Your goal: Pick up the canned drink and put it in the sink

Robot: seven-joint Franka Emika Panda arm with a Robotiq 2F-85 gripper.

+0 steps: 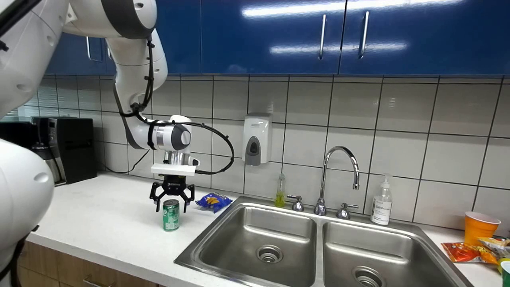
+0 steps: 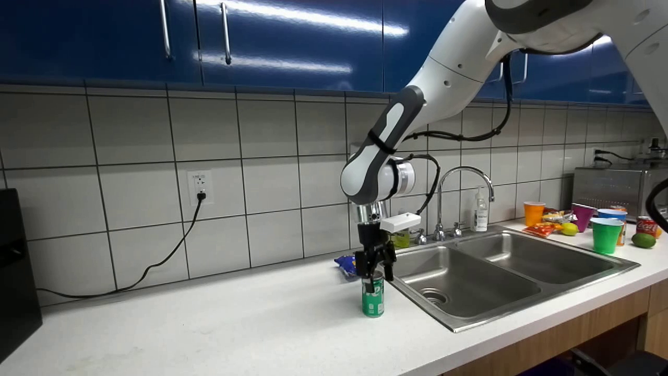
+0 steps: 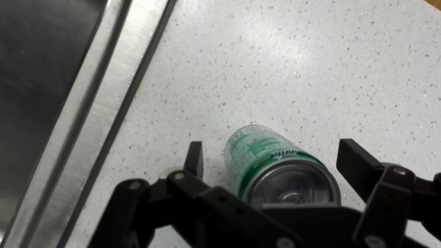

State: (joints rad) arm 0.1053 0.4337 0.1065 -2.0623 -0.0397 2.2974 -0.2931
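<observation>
Your gripper (image 1: 171, 209) straddles the top of the can (image 1: 171, 219), jaws spread, a gap each side. The can stands upright on the counter (image 1: 115, 207), near the sink (image 1: 320, 247).

In the wrist view you can read "Sprite" on the green can (image 3: 275, 163), dark letters set close to its top rim; the finer print on its side is too blurred for you to make out. In an exterior view you get "Coca" in white script on the red can (image 2: 646, 226). Note: label print on the pump bottle (image 1: 381, 209) and markings on the blue packet (image 1: 214, 201) are too small for you to read.
</observation>
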